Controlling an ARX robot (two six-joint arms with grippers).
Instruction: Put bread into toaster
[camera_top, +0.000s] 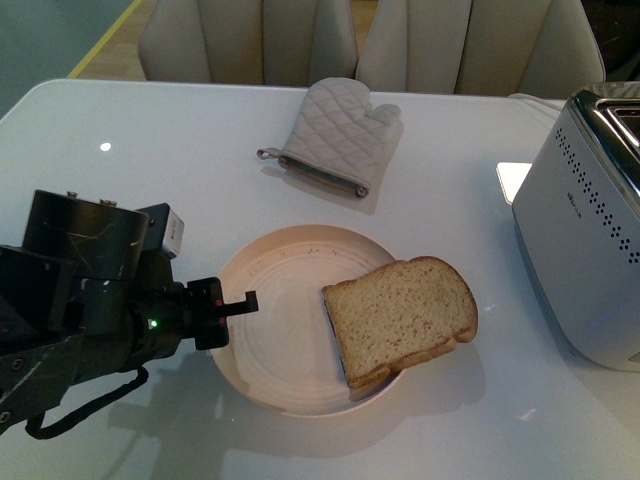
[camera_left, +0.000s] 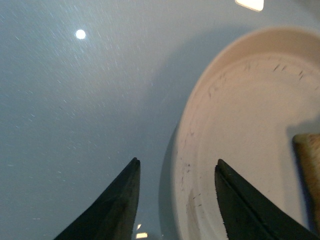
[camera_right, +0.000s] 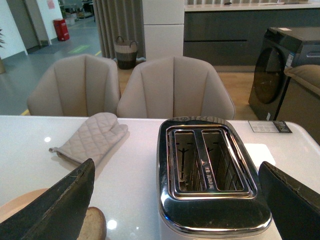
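Left gripper (camera_left: 175, 167) is held spread, empty, at plate (camera_top: 280, 335) rim; slice of bread (camera_top: 400, 315) lies ungrasped on it. Toaster (camera_right: 215, 220) slots are seen empty; right gripper (camera_right: 176, 165) likewise spread.

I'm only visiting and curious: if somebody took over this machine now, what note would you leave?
Left gripper: open, empty, at the plate's rim, apart from the bread.
Right gripper: open, empty, facing the toaster.
The bread lies on the plate, untouched; the toaster slots are empty.
Done: nothing yet.
Left: grasp the bread, drop it into a slot.
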